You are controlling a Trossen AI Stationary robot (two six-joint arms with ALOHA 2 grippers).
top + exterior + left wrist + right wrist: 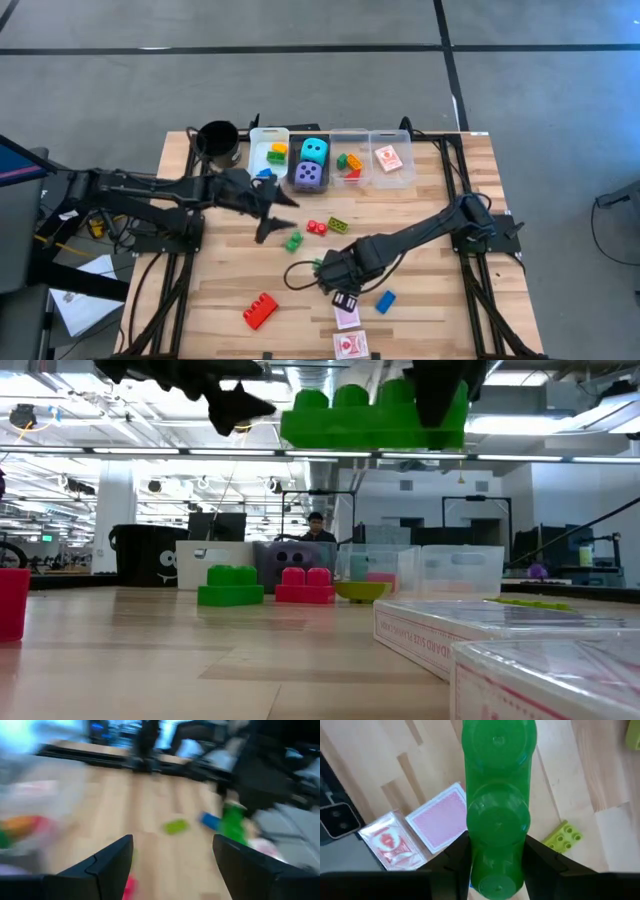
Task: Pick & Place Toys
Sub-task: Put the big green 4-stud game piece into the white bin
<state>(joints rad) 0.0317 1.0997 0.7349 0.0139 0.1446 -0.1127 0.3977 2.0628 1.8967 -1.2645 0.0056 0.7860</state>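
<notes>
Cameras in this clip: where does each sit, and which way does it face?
High view: overhead, straight down on the table; both arms show.
Low view: tabletop height, level toward the room; the green brick hangs above.
Left wrist view: over the open left end effector, across the boards.
Right wrist view: down past the right end effector, which grips the green brick.
Shared: both wrist views show the lime brick.
</notes>
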